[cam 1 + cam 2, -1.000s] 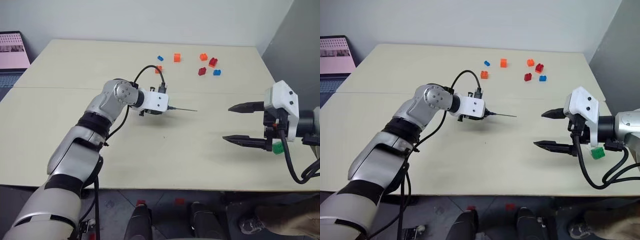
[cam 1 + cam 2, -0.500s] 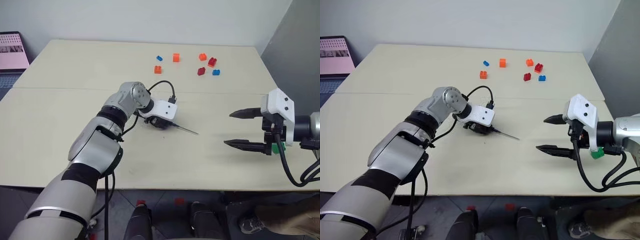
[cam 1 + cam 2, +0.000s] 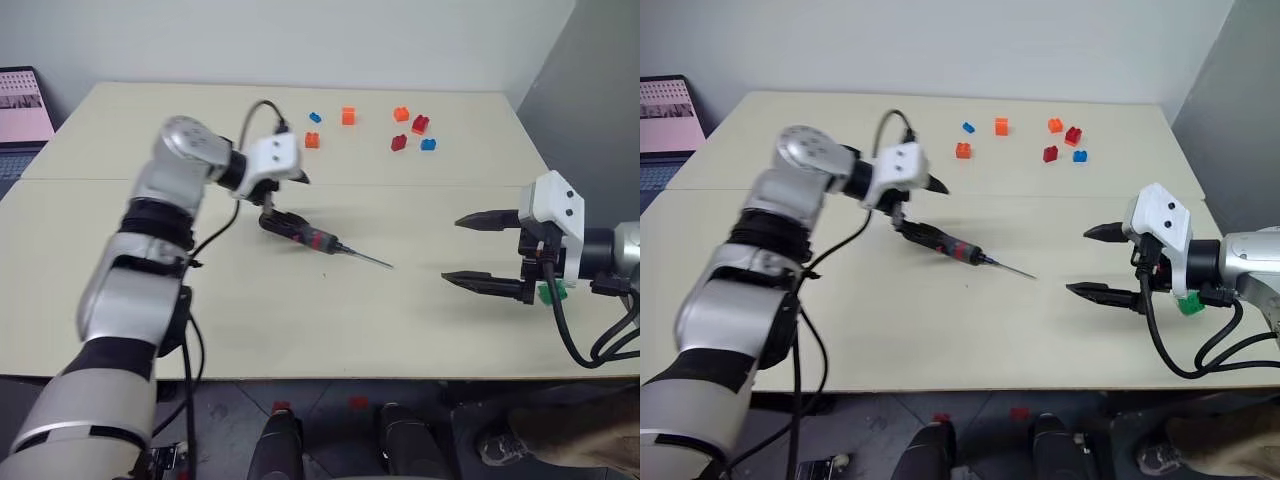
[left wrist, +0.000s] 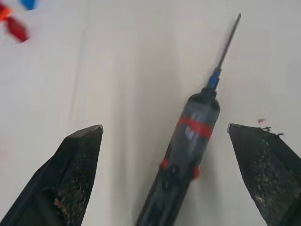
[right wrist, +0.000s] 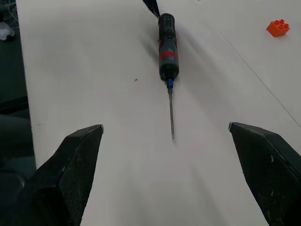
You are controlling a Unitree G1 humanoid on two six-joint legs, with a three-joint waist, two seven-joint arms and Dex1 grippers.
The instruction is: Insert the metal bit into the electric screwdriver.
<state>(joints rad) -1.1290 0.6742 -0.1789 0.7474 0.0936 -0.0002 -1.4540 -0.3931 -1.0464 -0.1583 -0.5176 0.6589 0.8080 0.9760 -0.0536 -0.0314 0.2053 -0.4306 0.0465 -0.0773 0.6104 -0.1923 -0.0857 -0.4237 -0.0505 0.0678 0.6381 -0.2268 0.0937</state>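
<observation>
I have the left arm reaching forward over the table, elbow bent, silver-and-black links stacked up from the shoulder to the white wrist housing. My left gripper [image 3: 287, 200], the one with two black tapered fingers, points forward and down toward the right; its fingers [image 4: 77, 162] stand wide apart with nothing clamped between them. A black cable loops up from that wrist. My right arm comes in low from the right edge, forearm nearly level. The right gripper [image 3: 482, 250], white-cased with two black pointed fingers [image 5: 73, 174], aims left, and they too are spread wide, one finger above the other.
</observation>
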